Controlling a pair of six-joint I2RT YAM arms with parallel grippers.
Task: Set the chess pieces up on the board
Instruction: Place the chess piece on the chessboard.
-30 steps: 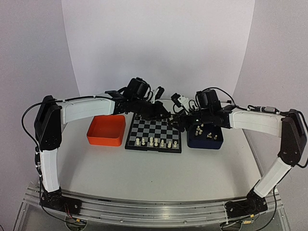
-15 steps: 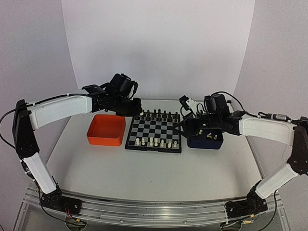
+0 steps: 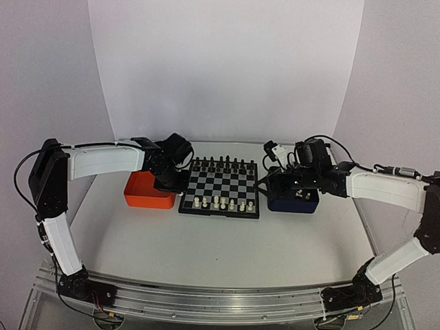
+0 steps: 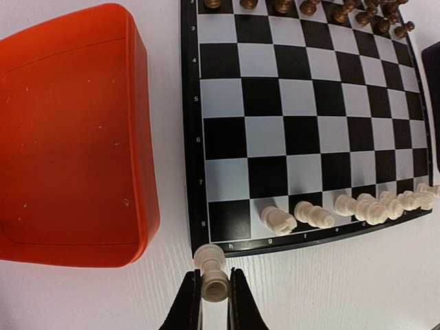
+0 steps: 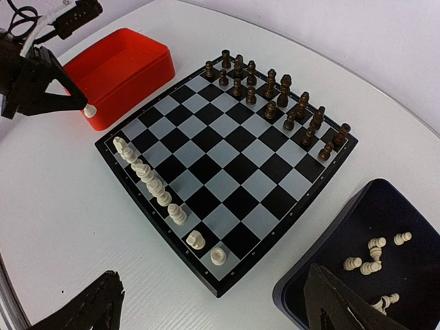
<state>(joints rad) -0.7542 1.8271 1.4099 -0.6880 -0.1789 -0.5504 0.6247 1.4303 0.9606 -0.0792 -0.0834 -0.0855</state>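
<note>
My left gripper [image 3: 173, 184] [image 4: 214, 283] is shut on one cream-white chess piece [image 4: 209, 257], held roughly upright just off the near-left corner of the board [image 3: 220, 184] [image 4: 302, 117]. It also shows in the right wrist view [image 5: 69, 103]. Several cream-white pieces [image 3: 220, 203] [image 4: 344, 210] [image 5: 148, 175] stand along the board's near row. My right gripper [image 3: 265, 184] [image 5: 213, 309] is open wide and empty, above the gap between the board [image 5: 227, 151] and the dark blue tray [image 3: 292, 206] [image 5: 412, 289], which holds several more cream-white pieces [image 5: 375, 254].
The orange tray [image 3: 148, 189] [image 4: 69, 137] [image 5: 130, 62] lies against the board's left side, next to my left gripper. Black chess pieces [image 3: 223, 163] [image 4: 309, 7] [image 5: 275, 89] fill the board's far rows.
My left gripper has swung from the board's far right side, near the right gripper, back to the near-left corner. My right gripper has drawn back a little towards the blue tray.
</note>
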